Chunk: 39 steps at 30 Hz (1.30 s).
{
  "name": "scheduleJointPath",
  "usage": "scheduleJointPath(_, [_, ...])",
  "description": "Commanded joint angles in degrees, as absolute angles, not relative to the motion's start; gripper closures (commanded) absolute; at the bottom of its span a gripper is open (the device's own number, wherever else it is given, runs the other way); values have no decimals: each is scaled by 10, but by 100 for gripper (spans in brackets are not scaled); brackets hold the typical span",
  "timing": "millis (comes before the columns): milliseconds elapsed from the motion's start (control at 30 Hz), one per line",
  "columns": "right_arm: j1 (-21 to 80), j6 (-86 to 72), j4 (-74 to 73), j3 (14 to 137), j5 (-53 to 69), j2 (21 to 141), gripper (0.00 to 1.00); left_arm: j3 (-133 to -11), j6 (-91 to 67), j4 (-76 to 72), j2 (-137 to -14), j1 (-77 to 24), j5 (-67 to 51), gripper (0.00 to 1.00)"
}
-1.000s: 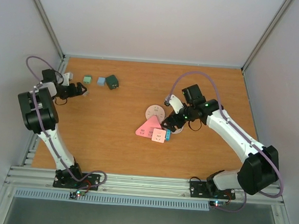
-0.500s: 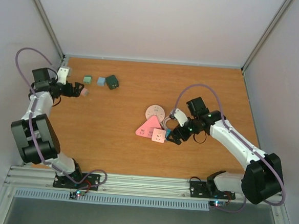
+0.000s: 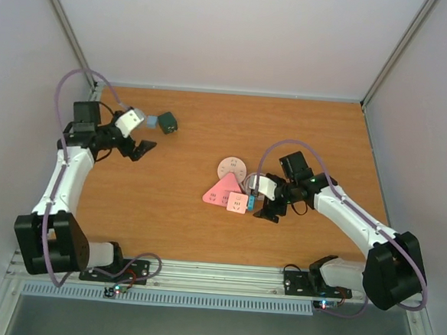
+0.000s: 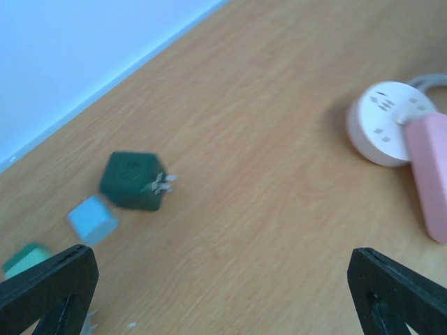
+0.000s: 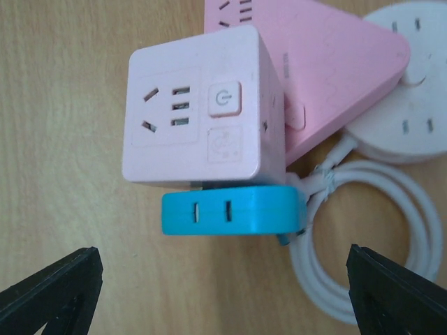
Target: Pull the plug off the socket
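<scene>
A blue plug (image 5: pixel 230 211) is stuck into the near side of a pink cube socket (image 5: pixel 199 105), with a thin dark gap between them. My right gripper (image 5: pixel 223 293) is open, its fingertips (image 5: pixel 49 293) wide apart on either side of the plug and just short of it. Nothing is between them. From above, the blue plug (image 3: pixel 250 203) lies between the cube socket (image 3: pixel 237 204) and the right gripper (image 3: pixel 262 204). My left gripper (image 3: pixel 139 146) is open and empty over bare wood at the far left; in its own view the left gripper (image 4: pixel 222 293) shows only wood between the fingers.
A pink triangular socket (image 5: pixel 328 63), a white round socket (image 5: pixel 412 118) and a coiled white cord (image 5: pixel 377 265) crowd the cube. A dark green plug (image 4: pixel 133 180), a light blue cube (image 4: pixel 92 219) and a green cube (image 4: pixel 24 258) lie near the back wall.
The left arm has swung from the far left edge toward the middle. The right gripper has slid to the near right side of the cube socket, facing the blue plug.
</scene>
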<state>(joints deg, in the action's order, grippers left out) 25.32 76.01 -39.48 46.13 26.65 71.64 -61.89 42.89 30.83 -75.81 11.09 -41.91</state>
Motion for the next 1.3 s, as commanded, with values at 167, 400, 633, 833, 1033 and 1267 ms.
scheduleJointPath(167, [250,1008,-350,458,286,751,2,-559,552,365,-696,6,-436,0])
scheduleJointPath(400, [250,1111,-366,488,304,793,2,-554,507,352,-719,-14,-452,0])
scheduleJointPath(633, [250,1155,-382,515,301,829,9,-552,493,342,-729,-19,-433,0])
scheduleJointPath(833, [250,1156,-404,514,289,822,18,-548,493,330,-736,-19,-427,0])
scheduleJointPath(1033, [251,1148,-413,497,283,802,34,-550,489,313,-746,-19,-424,0])
scheduleJointPath(1267, [251,1119,-414,480,276,776,43,-549,484,297,-755,-19,-423,0])
